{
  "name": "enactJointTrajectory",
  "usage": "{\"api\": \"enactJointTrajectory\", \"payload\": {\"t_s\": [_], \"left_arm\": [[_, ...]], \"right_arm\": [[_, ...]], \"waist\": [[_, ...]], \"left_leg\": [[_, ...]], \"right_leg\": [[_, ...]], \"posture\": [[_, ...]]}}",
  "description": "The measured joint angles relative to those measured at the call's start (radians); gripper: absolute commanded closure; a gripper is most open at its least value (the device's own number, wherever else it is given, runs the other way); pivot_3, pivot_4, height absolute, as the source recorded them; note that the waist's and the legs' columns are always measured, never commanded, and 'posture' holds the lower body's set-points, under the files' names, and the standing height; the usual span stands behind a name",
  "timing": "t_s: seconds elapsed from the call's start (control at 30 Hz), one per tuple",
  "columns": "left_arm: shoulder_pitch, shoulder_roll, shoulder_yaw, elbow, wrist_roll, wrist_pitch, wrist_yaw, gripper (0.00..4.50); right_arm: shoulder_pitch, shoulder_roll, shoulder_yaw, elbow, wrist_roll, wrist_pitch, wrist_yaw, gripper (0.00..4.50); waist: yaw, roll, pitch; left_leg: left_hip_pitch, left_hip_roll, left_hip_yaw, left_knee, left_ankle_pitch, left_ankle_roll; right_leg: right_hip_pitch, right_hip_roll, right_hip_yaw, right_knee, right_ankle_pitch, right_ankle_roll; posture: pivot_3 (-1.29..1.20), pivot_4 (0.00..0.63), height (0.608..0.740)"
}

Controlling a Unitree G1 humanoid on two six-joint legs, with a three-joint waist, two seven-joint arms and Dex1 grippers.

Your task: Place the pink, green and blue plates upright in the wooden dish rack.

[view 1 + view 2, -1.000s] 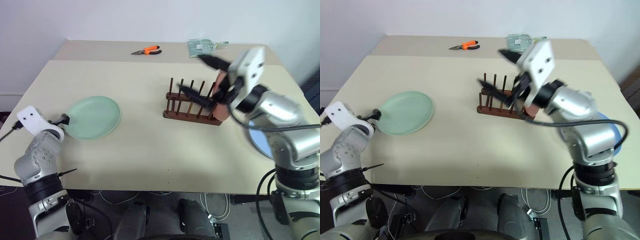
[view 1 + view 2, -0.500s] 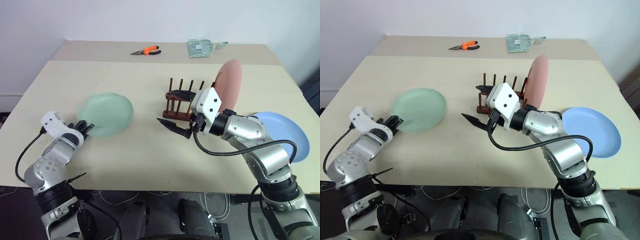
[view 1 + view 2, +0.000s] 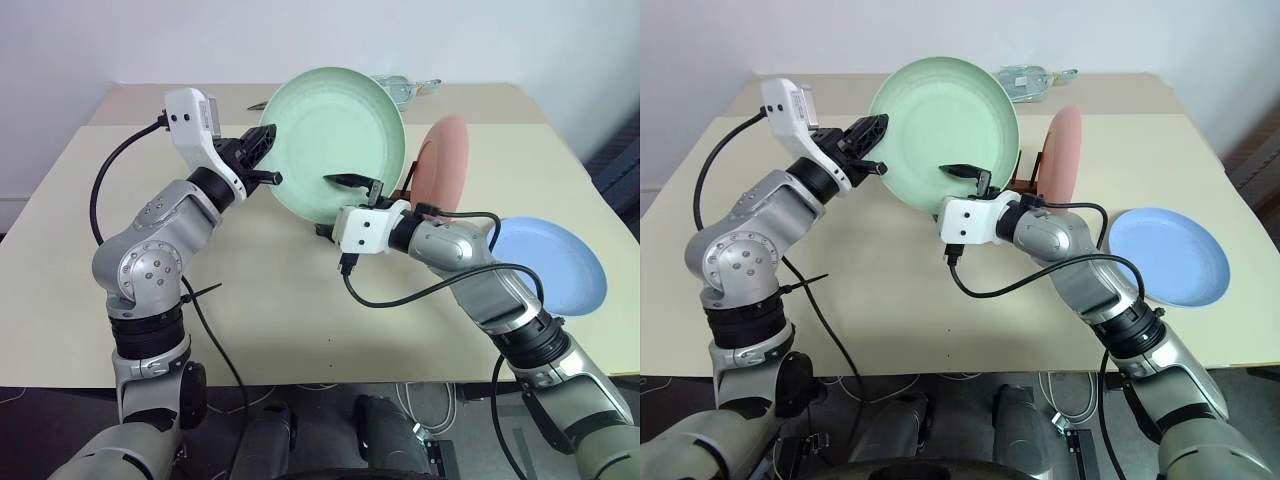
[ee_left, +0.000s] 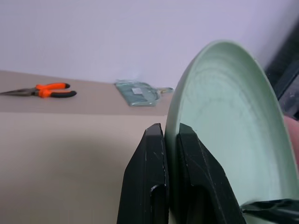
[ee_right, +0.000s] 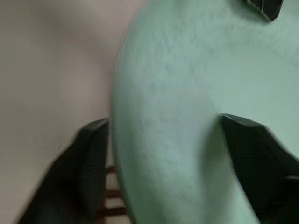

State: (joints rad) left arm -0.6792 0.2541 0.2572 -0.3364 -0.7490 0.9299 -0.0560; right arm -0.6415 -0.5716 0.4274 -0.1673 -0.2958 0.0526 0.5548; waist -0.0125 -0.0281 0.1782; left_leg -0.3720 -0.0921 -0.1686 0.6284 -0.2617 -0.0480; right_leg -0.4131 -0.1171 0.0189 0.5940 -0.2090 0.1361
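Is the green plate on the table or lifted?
Lifted: the green plate is held on edge above the table by the left gripper, pinched at its rim.

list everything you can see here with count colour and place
green plate: 1, pale green, held up on edge above the table
pink plate: 1, pink, upright in the rack
blue plate: 1, blue, flat on the table's right side
rack: 1, dark brown wood, mid table, mostly hidden behind the green plate
pliers: 1, orange handles, far side of the table
clear packet: 1, greenish clear, far side
table: 1, beige
left gripper: 1, black fingers, shut on the green plate's rim
right gripper: 1, black fingers, open astride the green plate's lower edge
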Motion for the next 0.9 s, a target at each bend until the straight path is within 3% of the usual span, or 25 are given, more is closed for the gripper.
{"api": "enactJointTrajectory", "payload": {"t_s": [0.1, 0.13, 0.17, 0.3, 0.4, 0.5, 0.7, 0.9], "left_arm": [[0.008, 0.004, 0.031, -0.001, -0.012, 0.004, 0.009, 4.5], [0.016, -0.001, 0.048, -0.001, -0.022, 0.004, 0.016, 3.78], [0.017, -0.009, 0.062, 0.0, -0.03, 0.002, 0.019, 3.48], [-0.03, -0.065, 0.152, 0.023, -0.071, -0.093, 0.076, 1.5], [-0.087, -0.024, 0.223, 0.069, -0.026, -0.224, 0.121, 1.5], [-0.037, 0.072, 0.207, 0.117, 0.086, -0.329, 0.081, 1.5], [0.238, 0.169, -0.032, 0.128, 0.215, -0.417, -0.208, 1.5], [0.444, 0.203, -0.279, -0.032, 0.145, -0.349, -0.502, 1.5]], "right_arm": [[0.0, 0.009, -0.001, 0.002, -0.028, -0.04, 0.0, 3.8], [0.0, 0.012, -0.002, 0.001, -0.036, -0.051, -0.002, 4.27], [0.0, 0.013, -0.002, -0.003, -0.04, -0.065, 0.0, 4.5], [0.015, 0.053, -0.036, 0.004, -0.039, -0.064, -0.018, 4.5], [0.052, 0.104, -0.114, -0.014, 0.023, -0.023, -0.036, 4.5], [0.117, 0.191, -0.242, -0.107, 0.172, 0.101, -0.05, 4.5], [0.114, 0.461, -0.54, -0.299, 0.653, 0.537, -0.208, 4.5], [0.058, 0.56, -0.715, -0.324, 0.907, 0.752, -0.436, 4.5]], "waist": [[0.0, 0.0, 0.0], [0.001, 0.0, 0.0], [0.002, 0.0, 0.0], [0.007, -0.003, 0.001], [0.005, -0.002, 0.001], [0.001, -0.002, 0.001], [0.006, 0.0, 0.001], [-0.001, 0.005, 0.002]], "left_leg": [[0.0, 0.0, 0.0, 0.0, 0.0, 0.0], [0.0, 0.0, 0.0, 0.0, 0.0, 0.0], [0.0, 0.0, 0.0, 0.0, 0.0, 0.0], [-0.001, 0.0, -0.001, 0.001, 0.0, -0.001], [0.0, 0.0, -0.001, 0.0, 0.0, -0.001], [0.0, 0.0, -0.001, -0.001, 0.001, -0.001], [0.0, 0.0, -0.001, 0.0, 0.0, 0.0], [-0.001, 0.002, 0.0, -0.002, 0.0, 0.0]], "right_leg": [[0.0, 0.0, 0.0, 0.0, 0.0, 0.0], [0.0, 0.0, 0.0, 0.0, 0.0, 0.0], [0.0, 0.0, 0.0, 0.0, 0.0, 0.0], [0.0, 0.0, 0.0, 0.0, 0.0, 0.0], [0.0, 0.0, 0.0, 0.0, 0.0, -0.001], [0.0, 0.001, 0.001, 0.0, 0.0, -0.001], [0.0, 0.001, 0.002, 0.0, 0.001, -0.003], [-0.005, 0.002, 0.002, 0.002, 0.0, -0.007]], "posture": [[0.0, 0.15, 0.74], [0.0, 0.15, 0.74], [0.0, 0.15, 0.74], [0.0, 0.15, 0.74], [0.0, 0.15, 0.74], [0.0, 0.15, 0.74], [0.0, 0.15, 0.74], [0.0, 0.15, 0.74]]}}
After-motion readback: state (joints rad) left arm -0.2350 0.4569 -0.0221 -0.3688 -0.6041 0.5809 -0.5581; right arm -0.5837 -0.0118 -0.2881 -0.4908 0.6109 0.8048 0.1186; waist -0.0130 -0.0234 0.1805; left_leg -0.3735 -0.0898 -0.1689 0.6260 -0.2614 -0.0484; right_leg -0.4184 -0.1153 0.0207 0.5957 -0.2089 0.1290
